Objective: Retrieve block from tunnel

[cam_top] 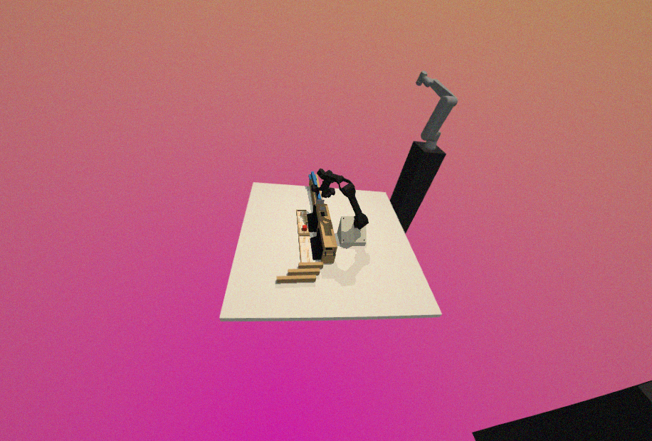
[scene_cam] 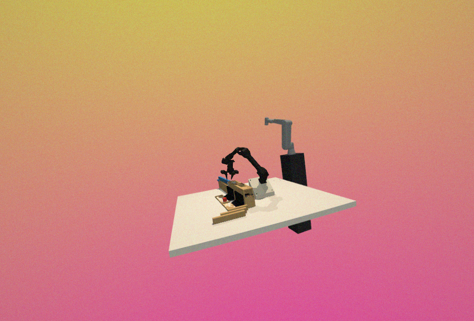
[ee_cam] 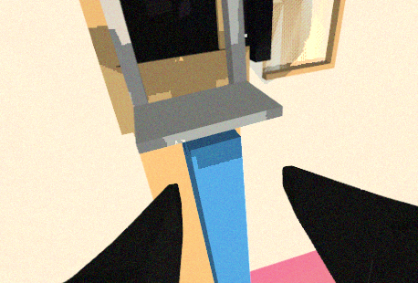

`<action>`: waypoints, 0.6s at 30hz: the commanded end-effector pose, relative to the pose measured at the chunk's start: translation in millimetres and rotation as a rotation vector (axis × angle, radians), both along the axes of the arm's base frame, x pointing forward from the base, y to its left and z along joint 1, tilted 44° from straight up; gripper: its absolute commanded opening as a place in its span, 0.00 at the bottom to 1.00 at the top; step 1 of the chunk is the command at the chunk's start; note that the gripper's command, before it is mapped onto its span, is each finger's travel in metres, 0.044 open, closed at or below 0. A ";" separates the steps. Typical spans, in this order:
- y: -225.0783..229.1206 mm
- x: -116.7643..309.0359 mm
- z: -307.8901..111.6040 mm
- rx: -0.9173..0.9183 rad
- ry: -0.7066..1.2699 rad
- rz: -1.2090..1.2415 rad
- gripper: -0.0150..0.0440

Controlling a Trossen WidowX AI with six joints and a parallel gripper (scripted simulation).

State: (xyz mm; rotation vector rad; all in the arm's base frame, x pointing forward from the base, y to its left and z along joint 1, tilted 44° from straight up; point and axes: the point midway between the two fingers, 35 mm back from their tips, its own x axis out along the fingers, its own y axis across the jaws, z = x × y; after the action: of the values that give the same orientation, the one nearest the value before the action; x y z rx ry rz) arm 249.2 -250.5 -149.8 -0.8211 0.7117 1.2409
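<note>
Can see small red block (cam_top: 304, 227) (scene_cam: 224, 199), approx. cube-shaped, plain, sitting in shallow tray (cam_top: 297, 220) (scene_cam: 217, 198) (ee_cam: 333, 46) beside tunnel (cam_top: 329, 240) (scene_cam: 249, 201) (ee_cam: 183, 79), i.e. outside it. Too tiny for finer detail. Have pincer (cam_top: 322, 194) (scene_cam: 229, 178) (ee_cam: 231, 183) w/ fingers apart, above blue handle (cam_top: 313, 179) (scene_cam: 222, 178) (ee_cam: 222, 205).

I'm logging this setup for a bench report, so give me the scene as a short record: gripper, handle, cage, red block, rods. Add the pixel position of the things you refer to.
gripper: fingers partly open, apart on either side of the handle, not gripping (cam_top: 316, 189) (scene_cam: 229, 177) (ee_cam: 231, 175)
handle: blue bar (scene_cam: 223, 179) (ee_cam: 221, 210), extending from the cage end
cage: gray end plate (ee_cam: 206, 114), at the end of the tunnel, reaching into it
red block: in the shallow tray (cam_top: 304, 227) (scene_cam: 224, 199)
rods: three wooden, loose on the table
</note>
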 end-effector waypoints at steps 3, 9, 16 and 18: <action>-14.6 0.1 13.7 -0.004 -0.004 0.000 0.88; -15.4 6.2 22.6 0.015 0.022 -0.044 1.00; 26.8 61.8 67.8 0.174 0.347 -0.442 1.00; 41.9 76.3 81.6 0.214 0.451 -0.555 1.00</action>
State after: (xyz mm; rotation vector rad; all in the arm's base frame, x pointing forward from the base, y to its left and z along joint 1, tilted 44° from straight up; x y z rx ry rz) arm 294.6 -236.6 -96.3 -0.4009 0.9299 1.0789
